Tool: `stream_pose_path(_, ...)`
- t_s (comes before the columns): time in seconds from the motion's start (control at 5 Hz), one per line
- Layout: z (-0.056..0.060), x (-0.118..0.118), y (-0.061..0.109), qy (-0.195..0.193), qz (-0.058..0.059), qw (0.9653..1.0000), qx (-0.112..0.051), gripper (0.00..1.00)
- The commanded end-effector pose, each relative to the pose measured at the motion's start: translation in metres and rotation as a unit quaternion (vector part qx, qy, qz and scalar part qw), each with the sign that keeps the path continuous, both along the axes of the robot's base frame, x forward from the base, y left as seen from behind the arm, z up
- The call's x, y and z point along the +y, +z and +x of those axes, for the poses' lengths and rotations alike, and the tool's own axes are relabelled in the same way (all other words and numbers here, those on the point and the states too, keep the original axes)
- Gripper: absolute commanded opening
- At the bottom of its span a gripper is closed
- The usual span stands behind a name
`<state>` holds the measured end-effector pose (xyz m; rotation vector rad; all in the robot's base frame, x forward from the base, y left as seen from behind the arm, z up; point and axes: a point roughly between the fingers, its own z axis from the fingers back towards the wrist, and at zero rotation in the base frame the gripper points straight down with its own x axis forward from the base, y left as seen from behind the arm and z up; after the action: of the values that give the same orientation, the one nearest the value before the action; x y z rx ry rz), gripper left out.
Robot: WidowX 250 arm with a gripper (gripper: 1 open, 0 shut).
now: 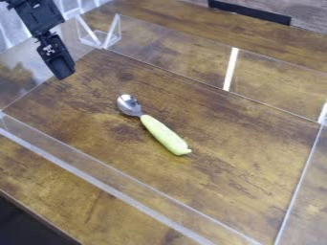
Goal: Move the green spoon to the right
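The green spoon (156,122) lies flat on the wooden table inside the clear-walled pen. Its silver bowl (128,103) points up-left and its pale yellow-green handle (167,137) runs down-right. My black gripper (61,70) hangs at the upper left, well apart from the spoon and above the table. Nothing shows between its fingers. They read as one dark shape from this angle, so I cannot make out whether they stand apart.
Low clear acrylic walls (115,196) fence the wooden table (230,124) on all sides. One upright clear panel (231,69) stands at the back right. A clear stand (99,33) sits beyond the wall at the back left.
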<state>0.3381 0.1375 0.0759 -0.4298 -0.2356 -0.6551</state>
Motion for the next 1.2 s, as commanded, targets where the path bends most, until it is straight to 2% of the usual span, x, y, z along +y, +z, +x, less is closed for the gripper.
stream_pose_path(0.0,0.012,0.016,0.026,-0.005,0.02,0.999,-0.039,1.0)
stream_pose_path(0.4,0.023,0.045,0.015,-0.011,0.011,0.9991,-0.038,1.0)
stream_pose_path(0.6,0.025,0.042,0.007,-0.046,0.006,0.9982,-0.038,1.0)
stream_pose_path(0.8,0.027,0.033,0.004,-0.087,-0.001,0.9954,-0.041,1.0)
stream_pose_path(1.0,0.03,0.019,0.013,-0.129,-0.006,0.9906,-0.045,1.0)
